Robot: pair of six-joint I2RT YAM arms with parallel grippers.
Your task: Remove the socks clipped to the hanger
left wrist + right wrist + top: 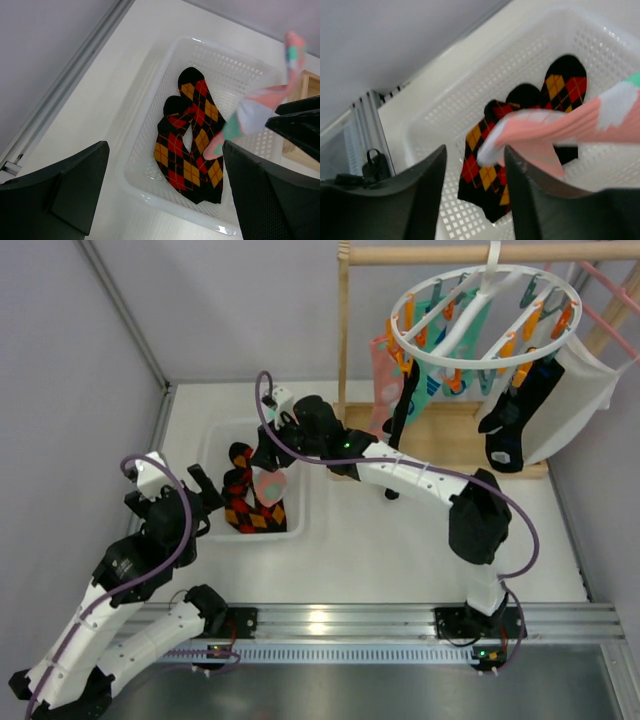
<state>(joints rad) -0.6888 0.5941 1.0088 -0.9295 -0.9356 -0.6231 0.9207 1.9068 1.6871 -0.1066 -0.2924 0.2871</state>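
Top external: right gripper (266,468), jaws parted, lets pink sock (272,484) slip over basket (215,432). Hanger (440,360) sits at 2 o'clock, right arm nearer.

The white table (400,540) bears a white basket (215,440) and a wooden stand's base (450,435).

round white ring hanger (440,357) with crossbars and orange and teal pegs (456,380) hangs level at 1 o'clock in the top view. clipped beneath it: a pink sock (381,375) and a mint-teal sock (430,335) at its 9 o'clock, a black sock (405,400) at 7, black socks (512,425) at 4. a second, pink dotted sock (270,485) is in mid-air toward 8 o'clock, well apart from the ring.
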